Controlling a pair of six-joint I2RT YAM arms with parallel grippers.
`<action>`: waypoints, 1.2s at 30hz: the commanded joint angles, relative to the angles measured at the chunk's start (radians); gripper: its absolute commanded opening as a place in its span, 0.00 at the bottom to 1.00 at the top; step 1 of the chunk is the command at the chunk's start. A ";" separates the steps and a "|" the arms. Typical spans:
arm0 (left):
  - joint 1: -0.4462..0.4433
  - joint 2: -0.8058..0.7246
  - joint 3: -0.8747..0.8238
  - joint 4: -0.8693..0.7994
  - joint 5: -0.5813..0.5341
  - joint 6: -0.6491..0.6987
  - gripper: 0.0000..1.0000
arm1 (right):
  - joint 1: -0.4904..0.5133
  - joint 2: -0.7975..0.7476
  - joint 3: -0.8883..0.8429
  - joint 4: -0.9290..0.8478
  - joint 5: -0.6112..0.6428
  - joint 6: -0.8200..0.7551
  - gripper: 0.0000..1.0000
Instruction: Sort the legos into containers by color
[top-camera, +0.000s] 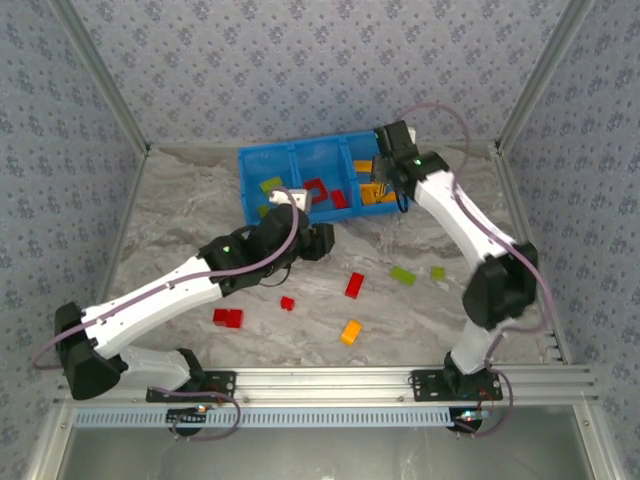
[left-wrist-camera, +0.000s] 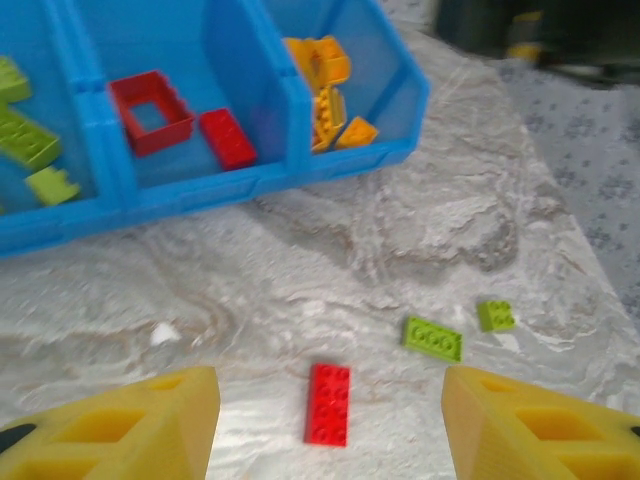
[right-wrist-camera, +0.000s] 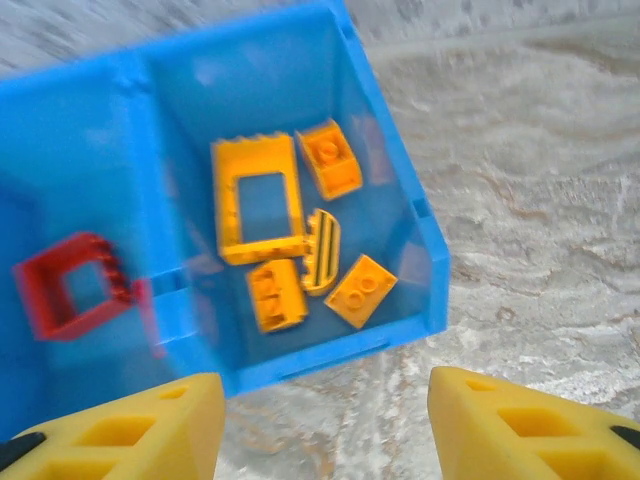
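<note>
right gripper (right-wrist-camera: 325, 425) apart, empty over orange bricks (right-wrist-camera: 360, 290) in the bin (right-wrist-camera: 300, 365), drop spot i guess; left gripper (left-wrist-camera: 330, 425) apart, framing bottom-centre red brick (left-wrist-camera: 328, 403).

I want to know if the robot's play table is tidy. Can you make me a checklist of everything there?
Surface: marble-look table, with loose bricks lying on it.
Job's things: blue bin holds green, red and orange bricks, one color per compartment. Loose on the table: several red bricks, two green bricks, one orange brick.
Clutter: nothing seen.
Grippers: left gripper open and empty, above the table in front of the bin. Right gripper open and empty, over the orange compartment.
Cables: a purple cable runs along each arm.
Surroundings: patterned walls; metal rail at the near edge.
</note>
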 joint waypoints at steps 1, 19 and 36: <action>0.018 -0.077 -0.042 -0.219 -0.066 -0.121 0.62 | 0.081 -0.162 -0.165 0.096 -0.029 -0.035 0.58; 0.319 -0.468 -0.545 -0.577 0.112 -0.353 0.78 | 0.760 -0.467 -0.756 0.409 -0.072 0.097 0.60; 0.429 -0.364 -0.670 -0.386 0.188 -0.225 0.63 | 0.780 -0.361 -0.707 0.442 -0.077 0.136 0.61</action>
